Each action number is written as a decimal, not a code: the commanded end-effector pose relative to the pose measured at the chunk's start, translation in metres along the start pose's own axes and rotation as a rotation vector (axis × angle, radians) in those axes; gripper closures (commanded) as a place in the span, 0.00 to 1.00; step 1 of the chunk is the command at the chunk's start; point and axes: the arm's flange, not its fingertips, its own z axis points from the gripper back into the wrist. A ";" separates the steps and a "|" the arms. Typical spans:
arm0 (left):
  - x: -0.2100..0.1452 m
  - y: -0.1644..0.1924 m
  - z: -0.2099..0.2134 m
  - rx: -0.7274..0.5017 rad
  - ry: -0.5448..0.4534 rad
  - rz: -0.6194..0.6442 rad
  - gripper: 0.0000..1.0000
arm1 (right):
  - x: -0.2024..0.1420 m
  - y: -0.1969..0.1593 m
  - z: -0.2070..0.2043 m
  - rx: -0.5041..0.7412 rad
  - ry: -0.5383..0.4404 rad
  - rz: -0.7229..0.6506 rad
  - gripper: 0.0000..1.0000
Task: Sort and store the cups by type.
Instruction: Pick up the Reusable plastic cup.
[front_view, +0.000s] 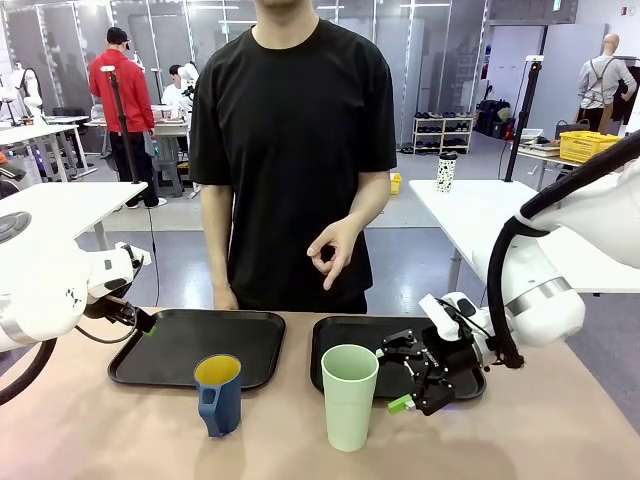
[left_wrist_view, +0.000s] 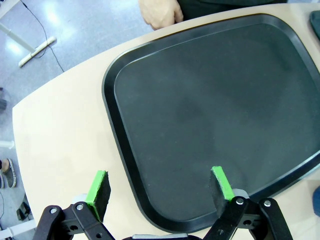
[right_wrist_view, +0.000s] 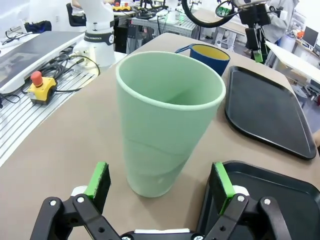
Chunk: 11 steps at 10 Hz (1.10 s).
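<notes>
Tan tabletop (front_view: 100, 430): mint tumbler (front_view: 350, 395) and blue mug (front_view: 218, 398) stand upright, mouths up; left gripper (left_wrist_view: 160, 185) and right gripper (front_view: 395, 375) both spread, empty.

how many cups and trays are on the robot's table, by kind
mint-green tumbler: 1
blue mug with yellow inside: 1
black trays: 2, the left tray and the right tray
total: 4
</notes>
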 end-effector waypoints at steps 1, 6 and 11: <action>0.001 0.000 0.001 0.002 -0.001 -0.007 0.00 | -0.025 0.000 -0.013 0.036 -0.032 0.044 0.00; 0.001 0.000 0.001 0.002 -0.001 -0.007 0.00 | -0.029 -0.009 -0.026 0.118 -0.064 0.054 0.00; 0.001 0.000 0.001 0.002 -0.001 -0.007 0.00 | -0.029 -0.022 -0.045 0.172 -0.090 0.055 0.00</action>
